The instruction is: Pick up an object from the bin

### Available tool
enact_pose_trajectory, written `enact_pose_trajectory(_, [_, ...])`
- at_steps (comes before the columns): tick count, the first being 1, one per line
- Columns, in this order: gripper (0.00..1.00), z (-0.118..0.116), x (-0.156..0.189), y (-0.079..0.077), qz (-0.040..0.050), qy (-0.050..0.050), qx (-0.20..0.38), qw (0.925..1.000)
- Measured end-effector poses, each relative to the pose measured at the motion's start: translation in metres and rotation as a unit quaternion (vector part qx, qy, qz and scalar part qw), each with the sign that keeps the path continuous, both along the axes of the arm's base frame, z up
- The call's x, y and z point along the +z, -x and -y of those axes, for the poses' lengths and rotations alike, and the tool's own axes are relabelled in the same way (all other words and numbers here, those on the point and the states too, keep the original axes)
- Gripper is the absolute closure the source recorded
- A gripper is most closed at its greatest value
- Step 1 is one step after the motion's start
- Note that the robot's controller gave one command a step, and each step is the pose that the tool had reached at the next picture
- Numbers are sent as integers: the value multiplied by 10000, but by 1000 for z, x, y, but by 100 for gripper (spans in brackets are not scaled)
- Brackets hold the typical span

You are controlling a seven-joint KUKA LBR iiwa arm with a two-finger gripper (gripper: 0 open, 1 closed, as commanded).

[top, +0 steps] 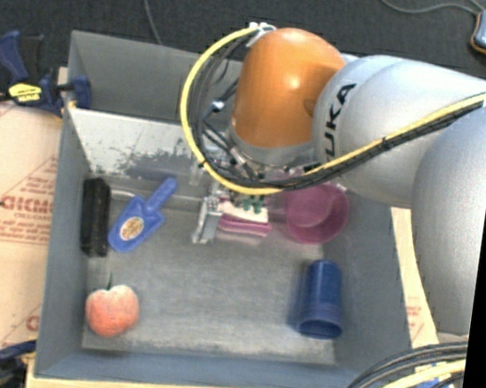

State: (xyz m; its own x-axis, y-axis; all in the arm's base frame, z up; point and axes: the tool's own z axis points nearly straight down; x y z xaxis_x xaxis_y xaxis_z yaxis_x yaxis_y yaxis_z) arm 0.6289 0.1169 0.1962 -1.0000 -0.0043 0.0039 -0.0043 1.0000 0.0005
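So far, nothing lifted. Low in the far half of the bin (208, 314), just short of its far wall and under the orange wrist cover (280, 86): the claw (209, 225), grey metal, largely hidden beneath that cover. Wide or narrow, cannot tell. Nothing seen gripped. Just beside it, toward the right edge, a small pink-and-white striped thing (245, 223) with green bits on top, partly under the wrist, kind hard to tell. Likeliest target, judging by nearness alone. Further right, a magenta plastic cup (316, 215), smooth and round. To the claw's left, a blue plastic scoop (139, 221) with a yellow oval mark on its blade, handle slanting toward the far wall. Beyond it, along the left edge, a black oblong bar (95, 215), matte, maybe a brush. Near the right edge, a dark blue tumbler (320, 298), glossy, seemingly on its side. In the near left corner, a peach-like fruit (112, 310), rounded, soft-looking skin. Left to do: close on one thing, then lift it clear of the rim.
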Motion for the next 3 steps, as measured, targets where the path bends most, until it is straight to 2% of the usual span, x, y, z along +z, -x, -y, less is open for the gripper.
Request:
enact_pose_trajectory(1, [0,1,5,-2,41,-5,-17,10000])
enact_pose_trajectory(2, [0,-22,-77,-15,51,-1,1481,9890])
enact_pose_trajectory(3, [0,-29,-71,-17,66,-2,1887,9820])
